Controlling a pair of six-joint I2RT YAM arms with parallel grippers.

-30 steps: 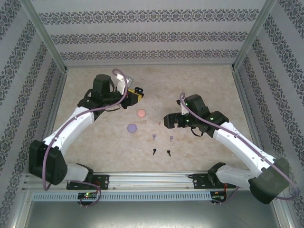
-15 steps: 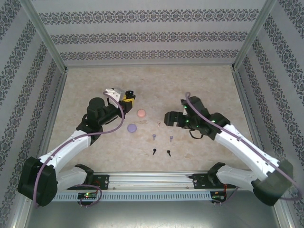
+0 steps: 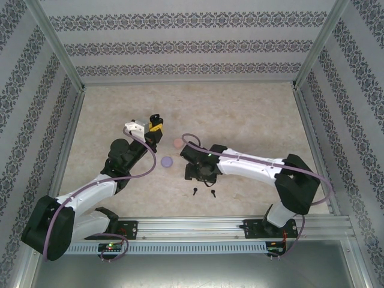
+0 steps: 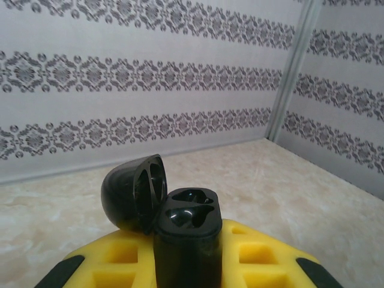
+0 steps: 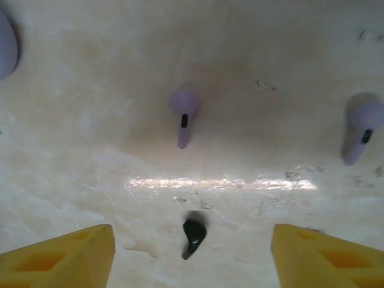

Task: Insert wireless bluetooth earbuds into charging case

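My left gripper [image 4: 186, 264] is shut on the black charging case [image 4: 187, 231], held upright with its lid [image 4: 132, 192] flipped open and both sockets empty. From above, that gripper [image 3: 155, 125] hovers left of the pink case [image 3: 177, 143]. My right gripper [image 5: 193, 258] is open, its yellow fingers [image 5: 66, 258] wide apart, with one black earbud [image 5: 193, 236] lying on the table between them. Two lilac earbuds [image 5: 183, 117] [image 5: 362, 137] lie beyond it. In the top view the right gripper [image 3: 194, 173] points down just above the black earbuds [image 3: 195, 191] [image 3: 212, 193].
A lilac case [image 3: 167, 161] lies closed on the table between the two grippers, and its edge [image 5: 5, 48] shows at the right wrist view's far left. Patterned walls [image 3: 180, 45] enclose the marble tabletop [image 3: 258, 114] on three sides.
The right arm has swung left and dropped low over the earbuds. The left arm has shifted a little to the left, bringing the open black case with it.
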